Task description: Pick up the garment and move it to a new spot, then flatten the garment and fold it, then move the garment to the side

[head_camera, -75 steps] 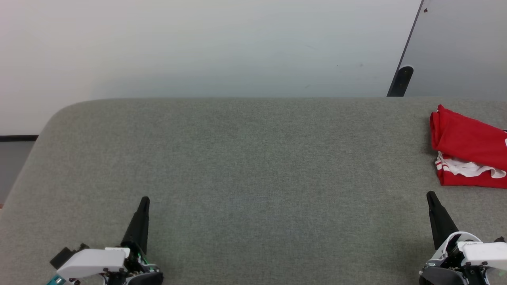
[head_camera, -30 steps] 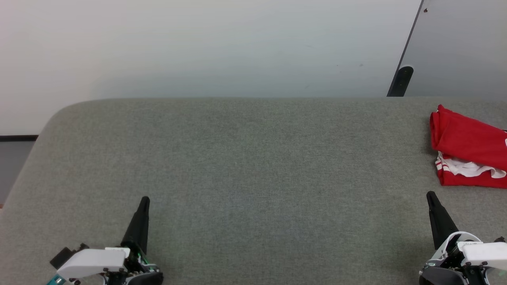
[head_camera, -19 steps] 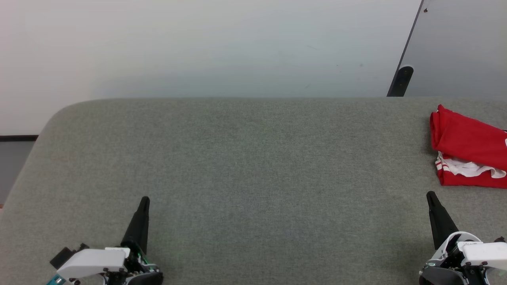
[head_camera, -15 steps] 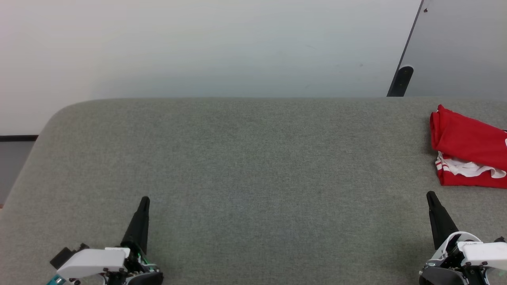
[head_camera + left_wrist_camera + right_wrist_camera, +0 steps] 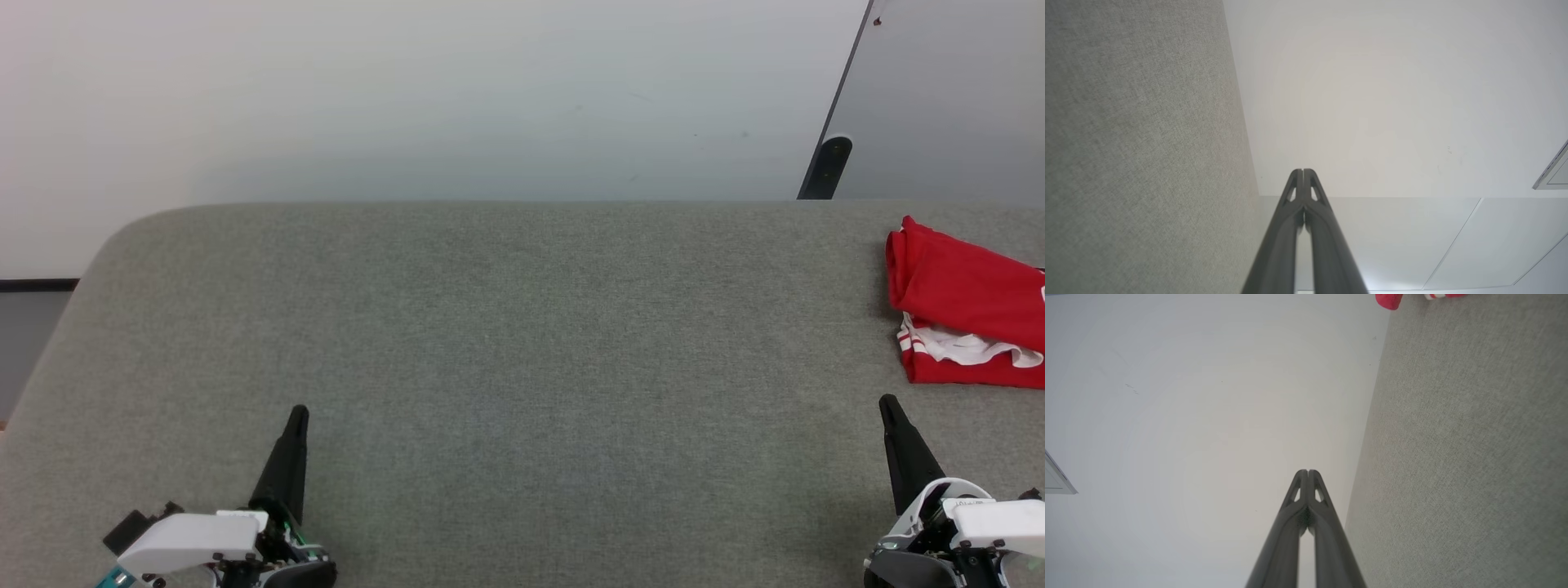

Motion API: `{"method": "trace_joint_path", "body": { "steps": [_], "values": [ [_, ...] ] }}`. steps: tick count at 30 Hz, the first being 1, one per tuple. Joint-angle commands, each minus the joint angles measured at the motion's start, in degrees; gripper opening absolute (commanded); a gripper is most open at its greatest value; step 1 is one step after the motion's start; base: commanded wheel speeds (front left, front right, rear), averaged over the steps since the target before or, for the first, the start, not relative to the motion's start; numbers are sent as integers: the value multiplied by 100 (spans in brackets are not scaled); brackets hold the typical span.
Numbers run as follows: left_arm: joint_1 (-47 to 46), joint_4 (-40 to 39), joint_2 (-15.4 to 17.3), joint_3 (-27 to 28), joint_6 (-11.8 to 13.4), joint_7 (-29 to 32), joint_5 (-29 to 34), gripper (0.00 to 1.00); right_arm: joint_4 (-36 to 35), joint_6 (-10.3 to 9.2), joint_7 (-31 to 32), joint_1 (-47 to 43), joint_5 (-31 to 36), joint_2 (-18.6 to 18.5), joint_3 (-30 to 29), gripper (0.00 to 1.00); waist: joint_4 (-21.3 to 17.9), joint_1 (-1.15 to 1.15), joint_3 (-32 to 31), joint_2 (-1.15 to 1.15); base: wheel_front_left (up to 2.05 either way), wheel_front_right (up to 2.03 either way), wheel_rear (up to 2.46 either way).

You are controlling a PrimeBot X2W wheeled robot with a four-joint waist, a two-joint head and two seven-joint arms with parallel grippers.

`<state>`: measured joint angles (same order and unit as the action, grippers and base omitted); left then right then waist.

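Observation:
The garment (image 5: 967, 302), a red T-shirt with white fabric and red-and-white striped trim showing at its lower fold, lies folded at the far right of the grey padded table (image 5: 522, 327), cut off by the frame edge. A sliver of the garment (image 5: 1390, 300) shows at the top of the right wrist view. My left gripper (image 5: 298, 414) rests at the lower left, shut and empty, its fingertips together (image 5: 1303, 172). My right gripper (image 5: 887, 403) sits at the lower right, just below the garment and apart from it, shut with nothing held (image 5: 1308, 473).
A white wall (image 5: 408, 98) rises behind the table's far edge. A grey panel with a dark post (image 5: 829, 167) leans at the back right. The table's rounded left corner (image 5: 122, 233) drops toward a dark baseboard.

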<state>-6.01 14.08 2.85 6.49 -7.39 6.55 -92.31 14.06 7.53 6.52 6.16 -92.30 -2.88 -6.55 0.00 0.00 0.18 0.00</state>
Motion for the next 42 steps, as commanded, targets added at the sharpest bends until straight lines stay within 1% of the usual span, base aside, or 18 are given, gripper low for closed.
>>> {"method": "trace_joint_path", "body": {
  "steps": [1, 42],
  "values": [
    [-53, 2, -6, 11, -23, 17, -19, 0, 3, -8, 4, 18, -21, 14, -5, 0, 0, 0, 0, 0, 0, 0, 0],
    [-53, 1, -6, 10, -23, 17, -20, 0, 3, -8, 3, 18, -22, 14, -4, 0, 0, 0, 0, 0, 0, 0, 0]
  ]
}}
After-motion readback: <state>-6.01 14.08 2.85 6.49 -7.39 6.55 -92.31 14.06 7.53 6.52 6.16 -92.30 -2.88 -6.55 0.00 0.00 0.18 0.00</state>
